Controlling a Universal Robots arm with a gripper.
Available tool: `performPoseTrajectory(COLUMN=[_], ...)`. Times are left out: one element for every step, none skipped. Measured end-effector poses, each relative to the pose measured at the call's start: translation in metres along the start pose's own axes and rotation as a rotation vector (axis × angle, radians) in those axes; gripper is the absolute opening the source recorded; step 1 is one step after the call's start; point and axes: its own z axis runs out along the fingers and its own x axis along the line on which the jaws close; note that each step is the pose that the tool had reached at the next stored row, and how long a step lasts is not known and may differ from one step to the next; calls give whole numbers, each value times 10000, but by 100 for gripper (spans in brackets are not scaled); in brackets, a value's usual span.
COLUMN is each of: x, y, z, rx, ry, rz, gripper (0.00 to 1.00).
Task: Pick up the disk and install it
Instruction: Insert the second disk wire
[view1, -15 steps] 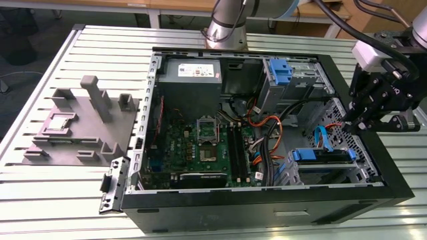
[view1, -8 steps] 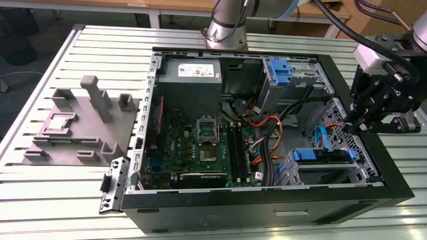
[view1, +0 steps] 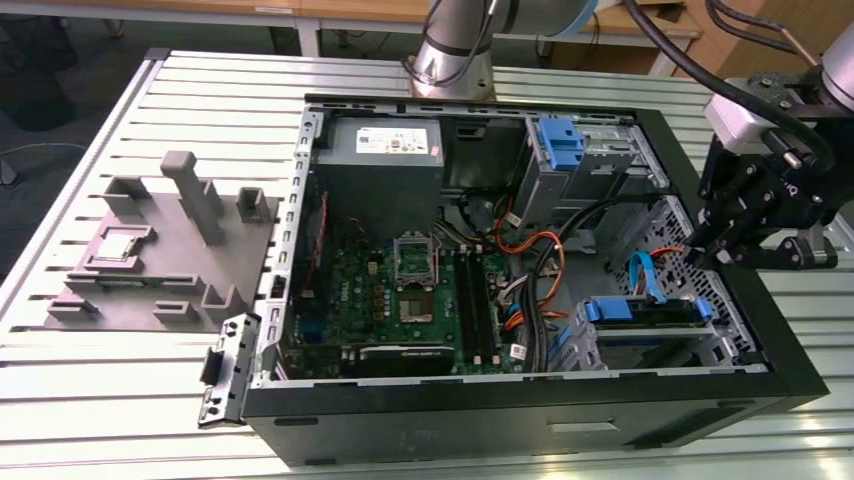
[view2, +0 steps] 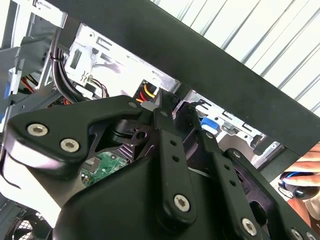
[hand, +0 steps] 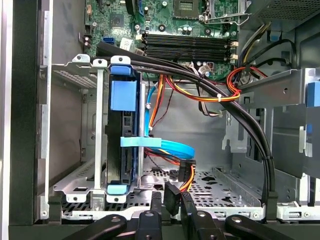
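Blue-bracketed, the disk (hand: 124, 145) is sitting upright in the drive cage (hand: 80, 185) of the open computer case (view1: 534, 405), so installation is looking largely done. The gripper (view1: 747, 235) is hovering at the case's edge, fingers nearly together, grasping nothing.

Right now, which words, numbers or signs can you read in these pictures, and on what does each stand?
No text can be read clearly.
Power supply label, in the exterior view: print too small to read.
Motherboard markings, in the first wrist view: too blurred to read.
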Motion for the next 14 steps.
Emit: performPoseTrajectory(x=[0, 0, -1, 0, 0, 0, 0, 0, 0, 0, 0, 0, -1, -3], y=[0, 0, 3, 11, 19, 28, 36, 38, 38, 38, 38, 38, 38, 37], z=[0, 1, 4, 9, 11, 12, 13, 13, 13, 13, 13, 13, 13, 13], rx=[0, 0, 0, 0, 0, 0, 0, 0, 0, 0, 0, 0, 0, 0], ry=[-1, -1, -3, -6, -4, -2, -2, -2, -2, -1, -1, -1, -2, -2], rz=[0, 0, 0, -1, -1, 0, 0, 0, -1, -1, -1, -1, 0, 1], gripper=[29, 29, 29, 29, 29, 29, 29, 29, 29, 29, 29, 29, 29, 29])
